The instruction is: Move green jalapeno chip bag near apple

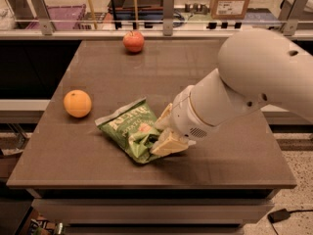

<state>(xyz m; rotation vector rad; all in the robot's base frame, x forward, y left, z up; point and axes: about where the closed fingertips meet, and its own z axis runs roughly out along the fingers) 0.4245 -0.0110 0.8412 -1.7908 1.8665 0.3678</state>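
Gripper (159,134) has the green jalapeno chip bag (125,126) pinched near the front edge, apple (133,41) sits well apart at the back edge.

The end effector (165,130) sits low over the near middle of a brown matte worktop (220,170). Far beyond it a pale rail (98,33) with grey metal posts (168,6) runs along the worktop's back edge, with a cardboard box (231,0) behind to the right and a purple crate (58,14) behind to the left. Below and right of it lies speckled floor (301,180) with a black cable (288,213).
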